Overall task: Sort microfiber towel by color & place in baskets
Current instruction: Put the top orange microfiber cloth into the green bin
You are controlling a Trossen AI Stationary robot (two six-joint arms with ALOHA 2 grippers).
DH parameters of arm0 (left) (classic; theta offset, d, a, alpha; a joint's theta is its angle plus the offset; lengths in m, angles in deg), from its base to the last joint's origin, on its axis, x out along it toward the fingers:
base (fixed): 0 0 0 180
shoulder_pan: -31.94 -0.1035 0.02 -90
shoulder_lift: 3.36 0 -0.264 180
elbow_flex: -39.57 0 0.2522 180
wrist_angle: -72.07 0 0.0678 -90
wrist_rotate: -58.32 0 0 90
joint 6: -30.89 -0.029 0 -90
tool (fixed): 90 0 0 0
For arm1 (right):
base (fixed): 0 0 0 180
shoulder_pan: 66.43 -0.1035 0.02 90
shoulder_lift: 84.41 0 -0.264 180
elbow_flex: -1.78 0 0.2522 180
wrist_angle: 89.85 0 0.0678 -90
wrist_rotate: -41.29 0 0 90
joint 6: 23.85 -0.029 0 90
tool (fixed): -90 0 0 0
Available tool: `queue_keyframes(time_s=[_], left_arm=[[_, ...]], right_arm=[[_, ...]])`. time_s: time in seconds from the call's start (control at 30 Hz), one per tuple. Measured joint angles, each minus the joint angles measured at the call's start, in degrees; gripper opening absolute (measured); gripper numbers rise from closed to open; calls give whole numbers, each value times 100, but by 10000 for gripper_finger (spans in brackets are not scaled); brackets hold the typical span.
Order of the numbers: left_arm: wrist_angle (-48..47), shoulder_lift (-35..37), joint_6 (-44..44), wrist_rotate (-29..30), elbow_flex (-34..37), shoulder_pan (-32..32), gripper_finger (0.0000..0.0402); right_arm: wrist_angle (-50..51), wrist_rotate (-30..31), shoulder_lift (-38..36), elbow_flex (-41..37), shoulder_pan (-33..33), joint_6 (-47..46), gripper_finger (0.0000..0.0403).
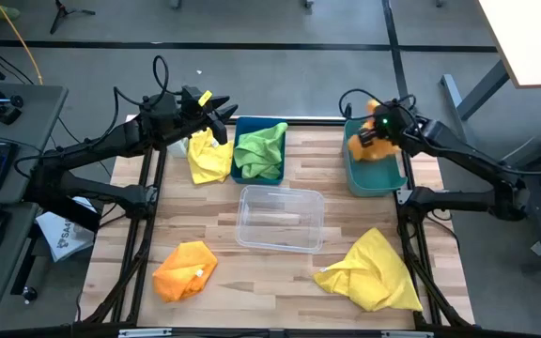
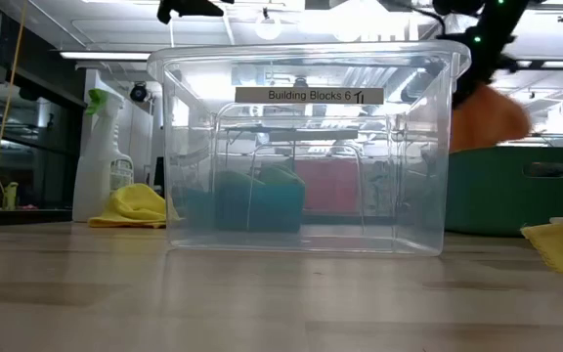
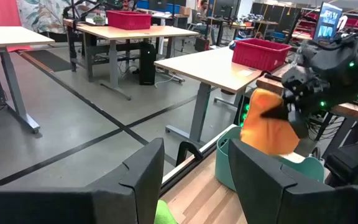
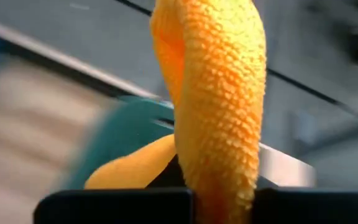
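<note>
Clearly, clear bin (image 2: 306, 156) reads "Building Blocks 6"; right pincer (image 1: 372, 134) clamps orange towel (image 4: 216, 93).

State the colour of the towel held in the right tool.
Orange towel, clearest in the right wrist view.

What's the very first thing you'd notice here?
The right gripper dangling an orange towel over the teal basket at the table's far right; its jaws are shut on the cloth. Next, the big clear basket in the middle, and the green towel heaped in the blue basket behind it.
</note>
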Motion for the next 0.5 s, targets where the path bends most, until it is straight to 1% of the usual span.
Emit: queue_keyframes(time_s=[0.07, 0.13, 0.17, 0.23, 0.33, 0.43, 0.5], left_arm=[[-12, 0, 1, -4, 0, 0, 168], [-66, 0, 7, -31, -2, 0, 168], [-124, 0, 44, -79, -2, 0, 168], [-255, 0, 159, -231, -2, 0, 168], [-394, 31, 201, -512, -2, 1, 168], [-376, 80, 202, -677, -2, 4, 168], [-351, 97, 156, -698, -2, 4, 168]], right_arm=[[-400, -795, -1, -159, -80, 423, 0], [-450, -1538, -7, -282, -111, 991, 0], [-356, -1704, -28, -343, -98, 1159, 0], [-209, -1711, -154, -498, 35, 1216, 0], [-197, -1757, -550, -792, 317, 1106, 0], [-250, -2318, -977, -1144, 566, 1168, 0], [-308, -2563, -1183, -1401, 697, 1398, 0]])
